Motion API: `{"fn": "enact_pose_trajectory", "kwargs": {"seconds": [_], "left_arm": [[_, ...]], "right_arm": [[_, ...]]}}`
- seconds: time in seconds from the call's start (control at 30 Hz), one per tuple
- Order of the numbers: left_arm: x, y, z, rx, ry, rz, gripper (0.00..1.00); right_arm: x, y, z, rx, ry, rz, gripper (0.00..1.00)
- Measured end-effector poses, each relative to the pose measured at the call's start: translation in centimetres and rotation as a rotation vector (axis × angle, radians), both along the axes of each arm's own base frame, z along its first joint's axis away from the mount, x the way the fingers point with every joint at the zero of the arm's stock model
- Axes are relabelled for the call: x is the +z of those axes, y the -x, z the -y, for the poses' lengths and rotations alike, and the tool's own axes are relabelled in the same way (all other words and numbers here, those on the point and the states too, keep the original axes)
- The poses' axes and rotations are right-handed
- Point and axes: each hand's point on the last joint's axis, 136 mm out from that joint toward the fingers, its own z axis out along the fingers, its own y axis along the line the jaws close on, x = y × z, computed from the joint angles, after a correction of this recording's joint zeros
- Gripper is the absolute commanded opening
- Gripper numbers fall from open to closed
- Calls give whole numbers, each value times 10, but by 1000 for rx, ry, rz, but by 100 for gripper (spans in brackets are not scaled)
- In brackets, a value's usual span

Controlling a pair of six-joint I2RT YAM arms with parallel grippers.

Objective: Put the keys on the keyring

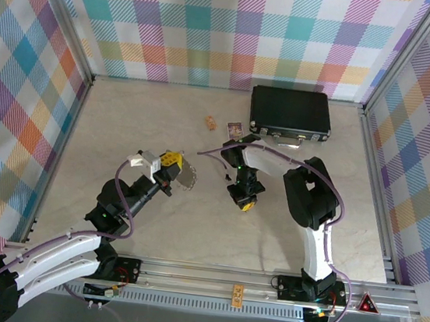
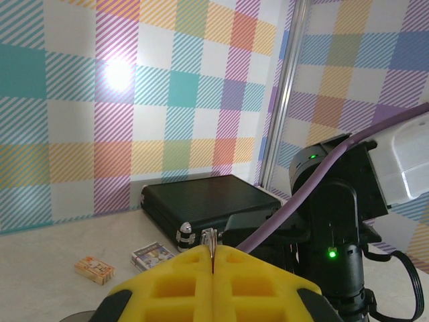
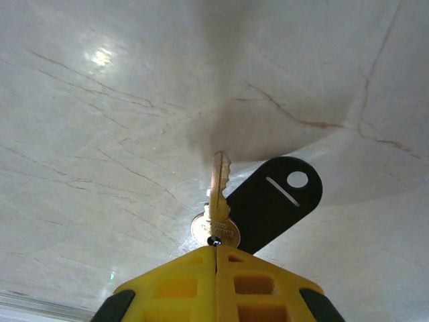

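A brass-coloured key (image 3: 218,194), its blade cut in a saw-tooth edge, stands pinched by the round head between the yellow pads of the right gripper (image 3: 215,249), whose jaws are pressed together on it. The blade points down at the table (image 3: 100,134), a glossy cream slab with thin brown veins like marble. A flat black tag (image 3: 275,201) with rounded ends, a punched hole and a narrow slot lies against the key's head on its right side. This grip hangs near the middle of the table.

Left of centre, the left gripper (image 2: 212,253) is closed on the keyring (image 2: 212,241), seen edge-on from its wrist as a thin bright sliver of metal rising from the seam between ribbed yellow pads. From above, the ring reads as a solid grey-brown rounded plate with small metal rings along its edge, just beside those tips. The two grippers are apart, with bare table between them.

At the far edge, toward the far right corner, sits a black hard-shell case (image 1: 290,111), rectangular with chrome latches. Its lid is shut, so its contents cannot be seen. Just off its near left corner lie a small printed card box (image 1: 235,129) and, further left, a small orange box (image 1: 211,121). Pastel plaid walls (image 1: 231,29) close in three sides.
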Motion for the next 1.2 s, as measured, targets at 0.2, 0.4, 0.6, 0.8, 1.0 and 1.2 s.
{"fn": "enact_pose_trajectory", "kwargs": {"seconds": [0.2,0.4,0.6,0.8,1.0,1.2], "left_arm": [[0,1,1,-4,0,0,0],[2,2,0,-4,4,5,0],[2,2,1,-5,3,5,0],[0,3,3,-12,-2,3,0],[-8,1,8,-25,-21,-18,0],[-14,-1,11,-29,-34,-33,0]], "right_arm": [[-11,9,6,-2,44,-61,0],[-12,16,12,-2,76,-98,7],[-11,15,13,0,81,-92,29],[-1,-1,4,-3,20,11,31],[30,-11,2,-58,-81,185,31],[30,-5,14,-189,-156,330,31]]}}
